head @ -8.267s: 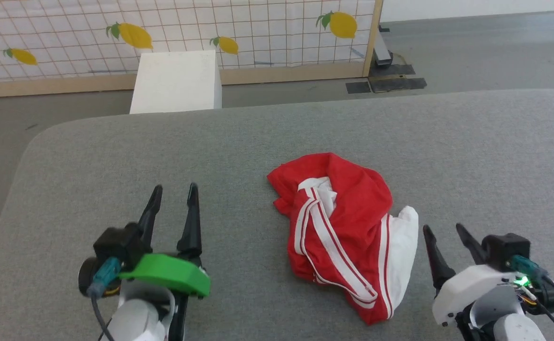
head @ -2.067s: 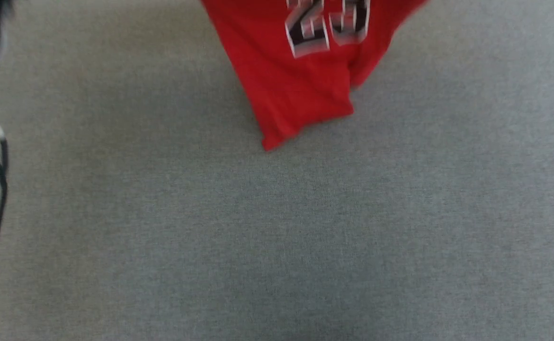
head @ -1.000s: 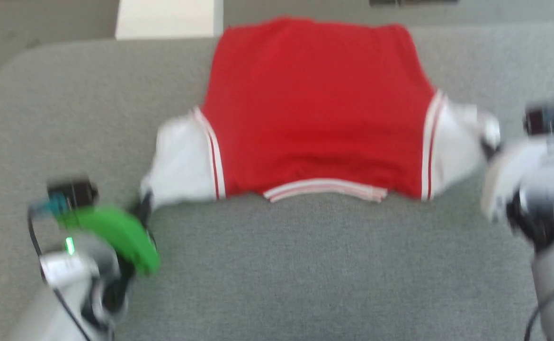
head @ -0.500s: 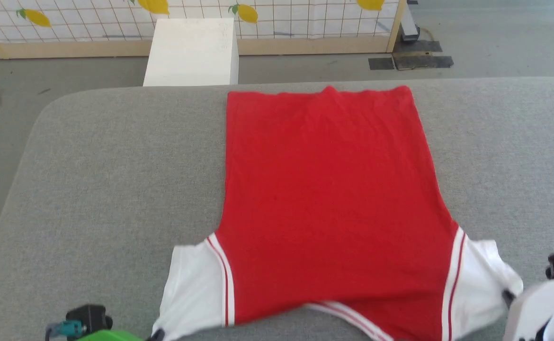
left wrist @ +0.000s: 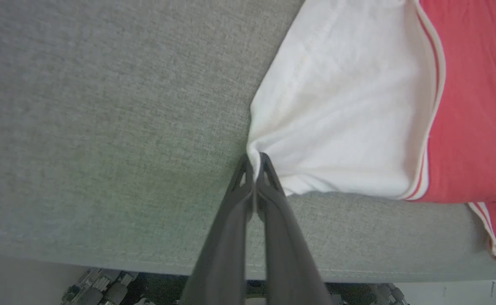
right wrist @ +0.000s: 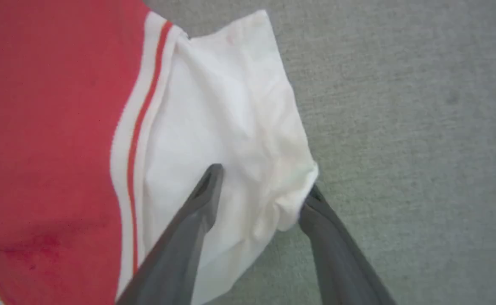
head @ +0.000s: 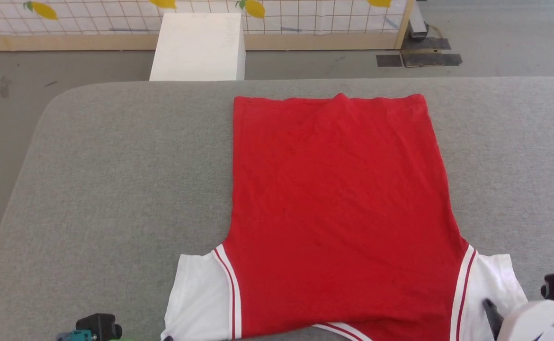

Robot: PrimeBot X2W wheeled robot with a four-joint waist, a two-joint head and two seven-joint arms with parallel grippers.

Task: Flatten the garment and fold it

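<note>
At the bottom of the left wrist view the left tool has its two dark fingers pressed together, pinching the outer corner of a white sleeve. In the right wrist view the right tool stands apart: one finger rests on top of the other white sleeve, and the other finger sits at that sleeve's bunched outer edge, with the cloth between them.

In the head view the red jersey-style garment with white short sleeves and white-and-red stripe trim lies spread nearly flat on the grey fabric-covered bench. Its plain red side faces up, with the sleeves at the lower left and lower right of the frame and the straight hem toward the top.

Past the bench's far edge, a white block stands on the grey floor. Behind it is a wood-framed grid panel printed with yellow lemons, and dark flat plates lie at the upper right.
</note>
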